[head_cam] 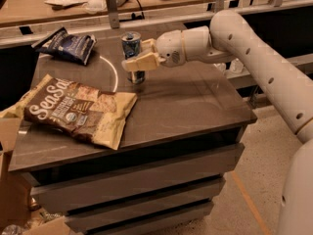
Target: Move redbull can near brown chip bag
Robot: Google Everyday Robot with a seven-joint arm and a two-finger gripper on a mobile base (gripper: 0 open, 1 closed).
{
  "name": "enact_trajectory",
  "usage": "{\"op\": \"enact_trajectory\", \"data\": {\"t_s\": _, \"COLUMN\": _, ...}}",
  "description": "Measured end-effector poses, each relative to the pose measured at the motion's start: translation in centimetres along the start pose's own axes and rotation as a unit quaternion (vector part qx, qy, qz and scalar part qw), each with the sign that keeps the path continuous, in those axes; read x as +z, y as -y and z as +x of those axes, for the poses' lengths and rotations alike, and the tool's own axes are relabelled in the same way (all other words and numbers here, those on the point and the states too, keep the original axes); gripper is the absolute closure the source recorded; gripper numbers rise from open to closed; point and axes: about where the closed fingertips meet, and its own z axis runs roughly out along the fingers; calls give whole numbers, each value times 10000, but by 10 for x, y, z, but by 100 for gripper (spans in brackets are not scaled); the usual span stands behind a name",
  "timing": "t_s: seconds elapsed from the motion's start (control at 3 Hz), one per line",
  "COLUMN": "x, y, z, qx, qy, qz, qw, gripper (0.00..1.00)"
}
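The redbull can [131, 45], blue and silver with a silver top, stands upright at the back middle of the dark table [195, 102]. My gripper [137, 62] comes in from the right and is shut on the can's middle, with one tan finger [142, 61] across its front. The can's base is at or just above the tabletop. The brown chip bag [73, 110] with white "SeaSalt" lettering lies flat at the front left of the table, a short gap left and in front of the can.
A dark blue chip bag [66, 45] lies at the table's back left corner. A white curved line [113, 70] is marked on the tabletop beside the can. A cluttered wooden bench [73, 4] runs behind the table. A cardboard box [10, 190] stands at the lower left.
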Motion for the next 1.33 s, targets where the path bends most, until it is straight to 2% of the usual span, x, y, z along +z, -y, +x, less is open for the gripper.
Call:
{"op": "enact_trajectory", "data": {"t_s": 0.67, "x": 10, "y": -6, "z": 15, "qx": 52, "qy": 0, "qz": -276, "qw": 9996, "gripper": 100}}
{"op": "enact_trajectory", "data": {"t_s": 1.0, "x": 15, "y": -7, "z": 22, "qx": 94, "qy": 25, "qz": -394, "qw": 9992, "gripper": 83}}
{"op": "enact_trajectory", "data": {"t_s": 1.33, "x": 16, "y": -13, "z": 27, "qx": 126, "qy": 63, "qz": -540, "qw": 9984, "gripper": 51}}
